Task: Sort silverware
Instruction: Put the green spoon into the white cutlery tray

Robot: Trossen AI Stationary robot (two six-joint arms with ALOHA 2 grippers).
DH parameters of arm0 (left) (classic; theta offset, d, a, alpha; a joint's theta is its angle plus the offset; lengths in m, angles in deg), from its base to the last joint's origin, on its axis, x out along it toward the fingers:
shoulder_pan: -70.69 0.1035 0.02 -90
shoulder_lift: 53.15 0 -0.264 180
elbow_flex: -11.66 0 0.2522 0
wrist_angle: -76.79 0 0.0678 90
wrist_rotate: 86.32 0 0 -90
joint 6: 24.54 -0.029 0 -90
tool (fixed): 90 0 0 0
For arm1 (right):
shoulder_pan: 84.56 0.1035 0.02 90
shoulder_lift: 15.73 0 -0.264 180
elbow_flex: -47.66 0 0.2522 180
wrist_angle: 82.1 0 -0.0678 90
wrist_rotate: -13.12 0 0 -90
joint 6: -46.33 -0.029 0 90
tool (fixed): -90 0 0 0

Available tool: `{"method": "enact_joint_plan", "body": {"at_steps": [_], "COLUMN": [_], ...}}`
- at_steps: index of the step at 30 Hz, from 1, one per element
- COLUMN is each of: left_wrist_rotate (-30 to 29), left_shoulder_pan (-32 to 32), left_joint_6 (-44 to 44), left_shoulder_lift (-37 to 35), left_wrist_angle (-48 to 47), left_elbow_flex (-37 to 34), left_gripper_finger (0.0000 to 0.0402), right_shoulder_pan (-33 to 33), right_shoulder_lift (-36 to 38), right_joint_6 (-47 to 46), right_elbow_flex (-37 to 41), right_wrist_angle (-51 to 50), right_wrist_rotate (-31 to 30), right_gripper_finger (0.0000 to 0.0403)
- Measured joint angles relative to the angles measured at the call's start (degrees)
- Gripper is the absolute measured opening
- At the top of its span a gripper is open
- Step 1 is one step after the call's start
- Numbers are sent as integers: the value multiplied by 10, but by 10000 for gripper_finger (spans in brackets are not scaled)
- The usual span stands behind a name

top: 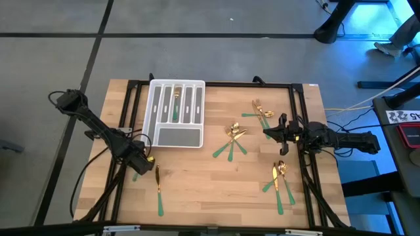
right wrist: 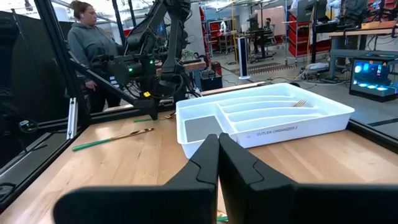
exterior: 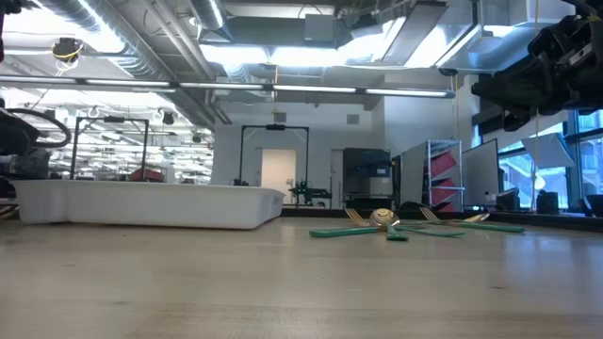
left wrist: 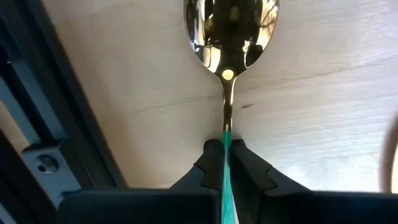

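Observation:
My left gripper stands near the table's left front, pointing down, shut on a spoon with a gold bowl and a slim green handle. A second green-handled piece lies just to its right on the wood. More silverware lies in loose groups at the centre, far right and near right. The white tray holds one piece in a slot. My right gripper hovers shut and level at the table's right side, touching nothing. My left gripper pinches the spoon's green handle between its two fingers, right where the green meets the gold neck. The fingers come from above, pointing down. The gold bowl sticks out past the fingertips over the wood; whether it is lifted I cannot tell.
A black metal frame runs along the table's edges, close beside my left gripper. In the right wrist view a person stands beyond the table's left edge. Bare wood lies between the tray and the near edge.

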Motion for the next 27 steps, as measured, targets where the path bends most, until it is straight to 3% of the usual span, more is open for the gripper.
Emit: {"method": "enact_joint_plan", "body": {"at_steps": [10, 18, 22, 25, 27], "left_wrist_rotate": [-11, -131, -197, -240, -241], "left_shoulder_pan": [-5, 12, 97, 229, 337], "left_joint_6": [-54, -154, -311, -463, -573], "left_shoulder_lift": [37, 85, 107, 109, 110], "left_wrist_angle": [25, 13, -43, -92, -72], "left_elbow_flex": [79, 230, 308, 349, 355], "left_gripper_finger": [4, 2, 1, 1, 1], "right_shoulder_pan": [0, 0, 0, 0, 0], "right_shoulder_lift": [0, 0, 0, 0, 0], "right_joint_6": [-1, -8, -8, -8, -10], "right_elbow_flex": [0, 0, 0, 0, 0], "right_wrist_angle": [0, 0, 2, 9, 11], "right_wrist_rotate": [0, 0, -15, -48, -56], "right_gripper_finger": [10, 10, 10, 10, 10]}}
